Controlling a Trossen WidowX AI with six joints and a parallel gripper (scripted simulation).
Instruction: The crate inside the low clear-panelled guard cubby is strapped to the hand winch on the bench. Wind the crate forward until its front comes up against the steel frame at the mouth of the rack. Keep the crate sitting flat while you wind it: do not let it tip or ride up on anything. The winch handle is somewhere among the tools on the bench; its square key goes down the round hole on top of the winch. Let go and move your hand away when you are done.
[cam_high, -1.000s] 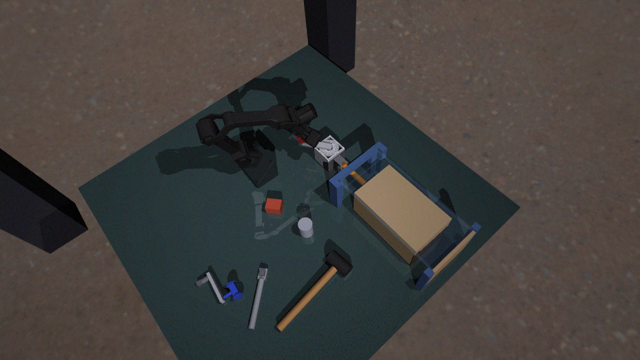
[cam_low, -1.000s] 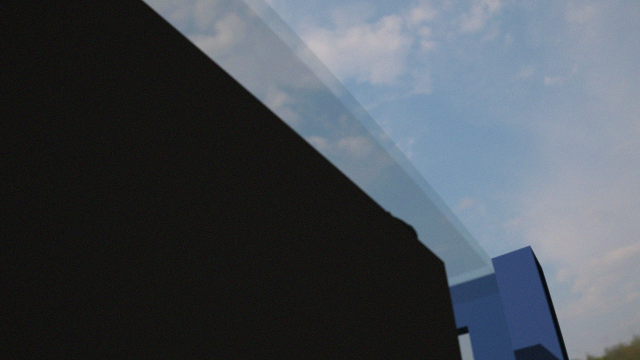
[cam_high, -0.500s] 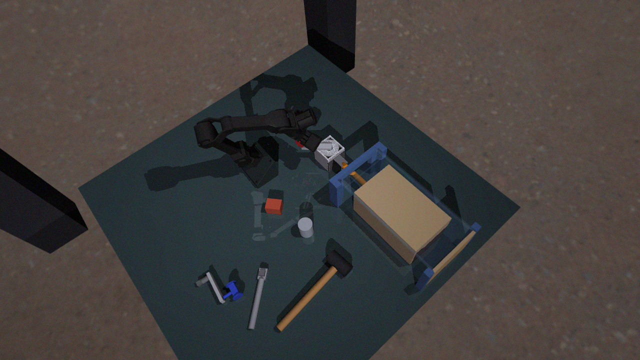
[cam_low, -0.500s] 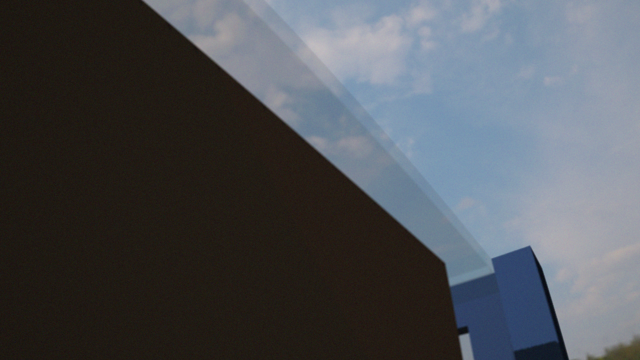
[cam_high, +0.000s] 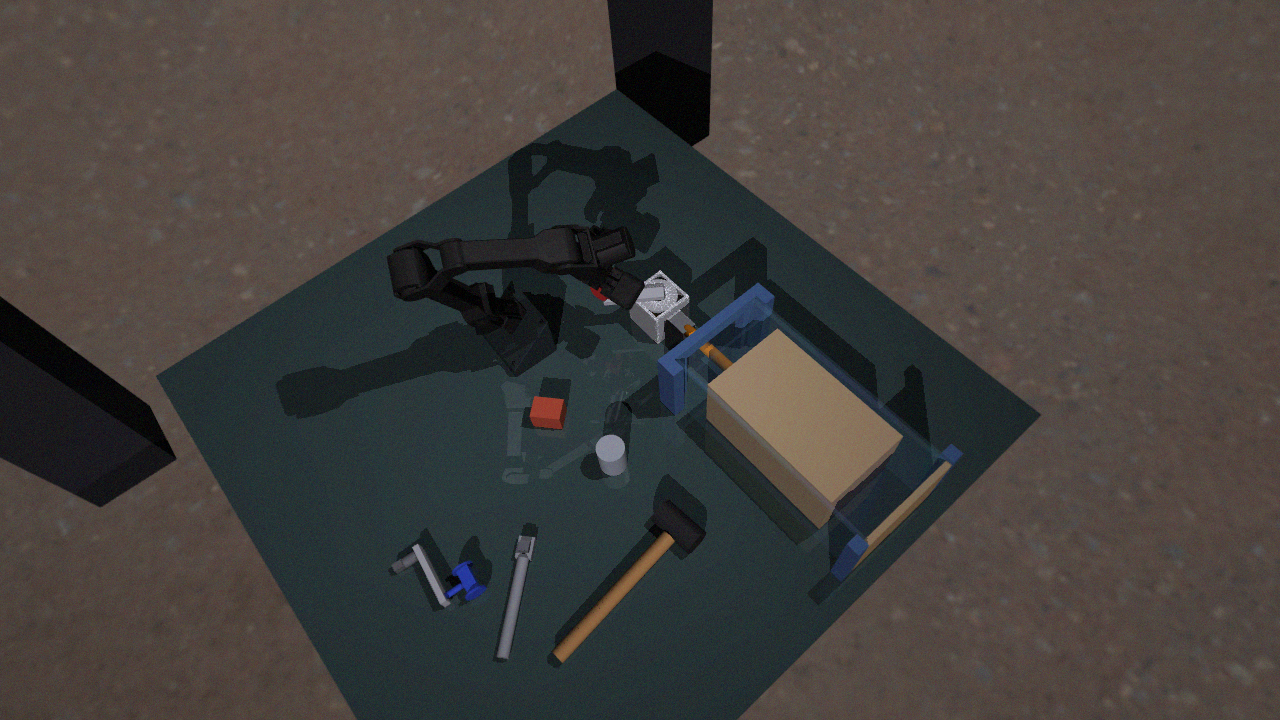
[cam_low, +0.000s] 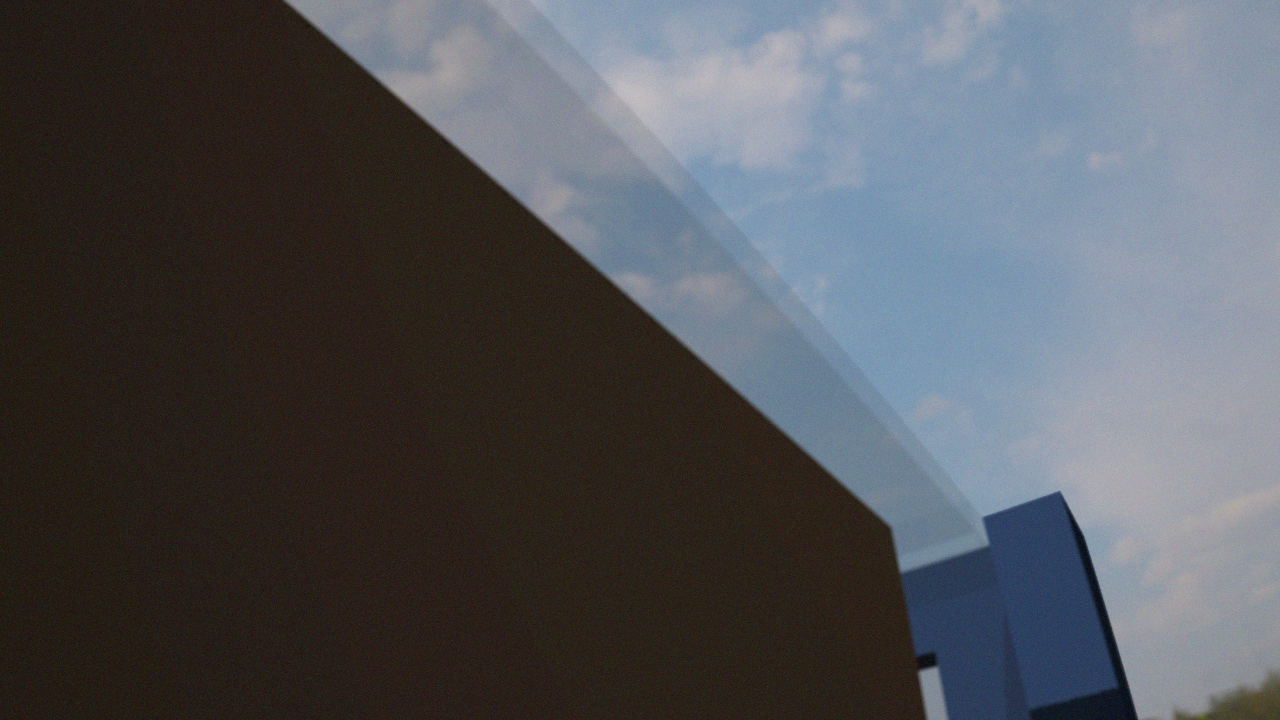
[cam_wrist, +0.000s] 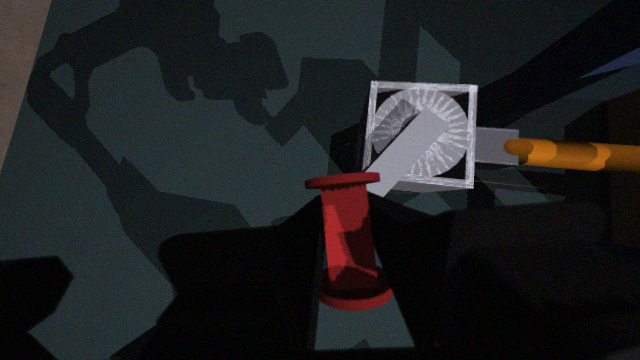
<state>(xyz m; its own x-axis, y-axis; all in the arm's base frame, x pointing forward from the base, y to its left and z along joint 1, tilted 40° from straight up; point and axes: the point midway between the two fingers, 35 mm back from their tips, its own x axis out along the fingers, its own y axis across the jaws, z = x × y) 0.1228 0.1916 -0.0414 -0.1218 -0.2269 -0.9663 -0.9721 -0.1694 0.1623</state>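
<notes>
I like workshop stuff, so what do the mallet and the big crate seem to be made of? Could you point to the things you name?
The mallet (cam_high: 626, 582): probably wood handle, tan and smooth; matte black head, perhaps rubber. The crate (cam_high: 805, 416): plain matte tan, maybe wood or cardboard; no grain shows.

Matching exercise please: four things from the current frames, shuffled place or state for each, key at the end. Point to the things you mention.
1. red grip (cam_high: 597, 293) (cam_wrist: 348, 235)
2. crate (cam_high: 805, 420) (cam_low: 447, 402)
3. orange rod (cam_high: 714, 351) (cam_wrist: 565, 154)
4. mallet (cam_high: 617, 595)

A. inside the clear-panelled cubby (cam_high: 671, 385) (cam_low: 1047, 600)
B. lying on the bench (cam_high: 295, 465) (cam_wrist: 200, 170), black head, wooden handle
C. between the fingers
D. running from the winch (cam_high: 648, 320) (cam_wrist: 475, 135) side toward the crate

1-C, 2-A, 3-D, 4-B
</notes>
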